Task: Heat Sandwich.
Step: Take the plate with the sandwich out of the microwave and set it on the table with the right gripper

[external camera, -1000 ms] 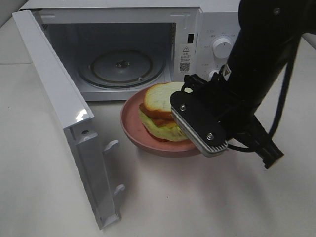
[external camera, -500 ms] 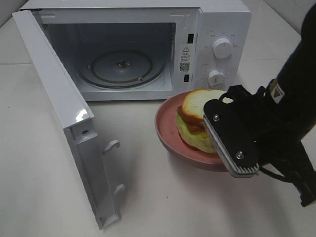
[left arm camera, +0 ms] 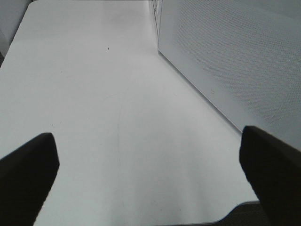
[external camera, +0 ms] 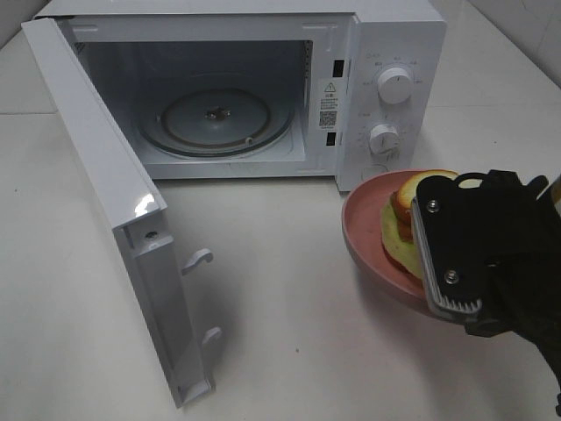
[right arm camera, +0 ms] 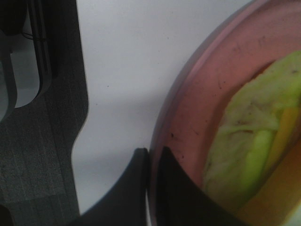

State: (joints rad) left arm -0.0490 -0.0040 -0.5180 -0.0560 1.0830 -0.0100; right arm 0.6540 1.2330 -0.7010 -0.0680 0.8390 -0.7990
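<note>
Our right gripper (right arm camera: 149,162) pinches the pink plate's (external camera: 361,235) rim, jaws closed, sparing the sandwich (external camera: 399,230) just beyond our fingertips; our left gripper (left arm camera: 148,181) hangs wide open, empty.

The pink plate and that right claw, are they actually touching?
Touching. In the right wrist view the right claw has its two dark fingers closed on the pink plate's rim, one on each side, with no gap.
</note>
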